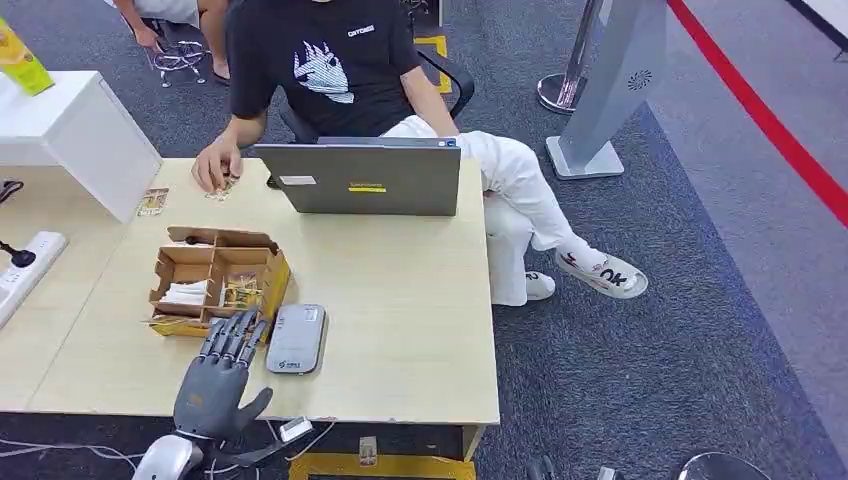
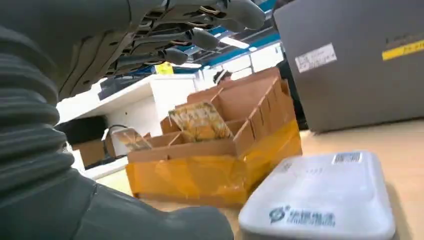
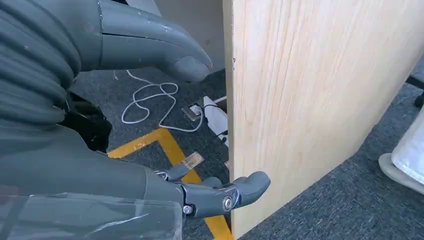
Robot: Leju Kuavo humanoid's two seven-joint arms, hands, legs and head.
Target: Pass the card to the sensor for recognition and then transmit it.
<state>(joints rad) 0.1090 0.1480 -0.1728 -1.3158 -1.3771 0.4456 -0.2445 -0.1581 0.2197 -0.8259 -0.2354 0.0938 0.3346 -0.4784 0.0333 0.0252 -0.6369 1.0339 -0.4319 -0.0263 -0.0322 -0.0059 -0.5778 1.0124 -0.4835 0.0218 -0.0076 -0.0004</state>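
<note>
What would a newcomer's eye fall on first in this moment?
Probably the robot's left hand, fingers spread above the table's near edge, reaching toward the cardboard box of cards. Beside the box lies the grey sensor; across the table a person sits behind an open laptop.

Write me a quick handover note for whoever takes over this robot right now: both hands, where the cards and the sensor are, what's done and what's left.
Left hand: empty, fingers spread, hovering at the near edge of the cardboard box, beside the sensor.
Right hand: empty, hanging off the table's near edge, by the floor.
Cards: standing in the box's compartments; the seated person's hand rests on another near the laptop.
Done: nothing yet, no card picked.
Left: pick a card, hold it to the sensor, then hand it over.
</note>
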